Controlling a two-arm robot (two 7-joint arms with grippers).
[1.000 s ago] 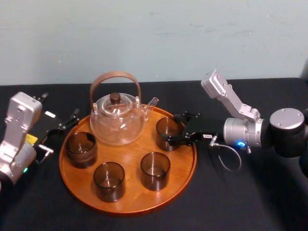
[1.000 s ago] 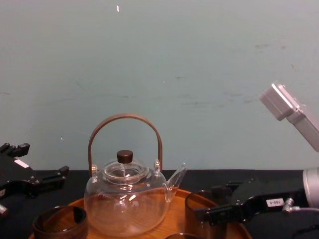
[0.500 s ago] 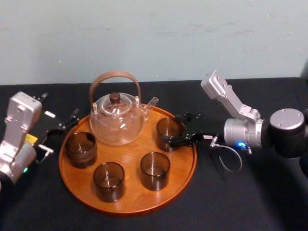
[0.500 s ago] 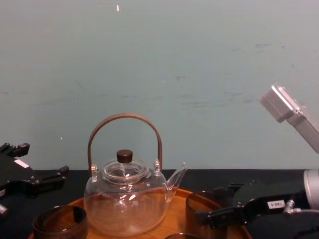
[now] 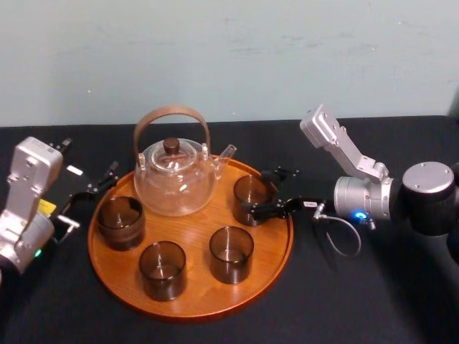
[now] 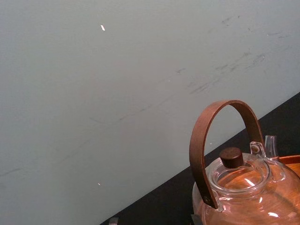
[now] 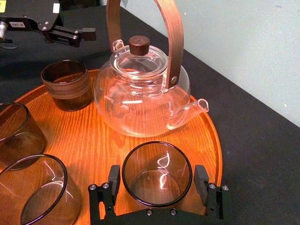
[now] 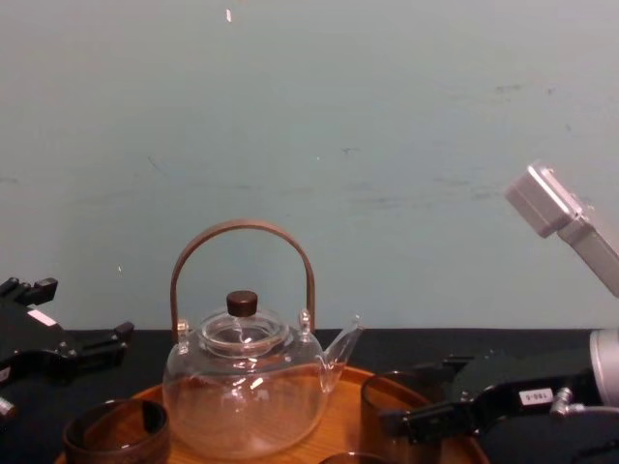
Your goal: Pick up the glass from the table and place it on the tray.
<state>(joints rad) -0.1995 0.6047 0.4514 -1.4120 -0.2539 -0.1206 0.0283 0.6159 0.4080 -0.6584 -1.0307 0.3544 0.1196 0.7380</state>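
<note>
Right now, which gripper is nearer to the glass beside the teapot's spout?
Right. The right gripper, open, straddles that glass, one finger on either side. The left gripper is beside the left rim of the tray, across the tray from the glass.

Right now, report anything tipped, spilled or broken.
Nothing stands out: four smoky glass cups and the clear glass teapot stand upright on the round orange-brown wooden tray; the right end effector brackets one cup, open.
</note>
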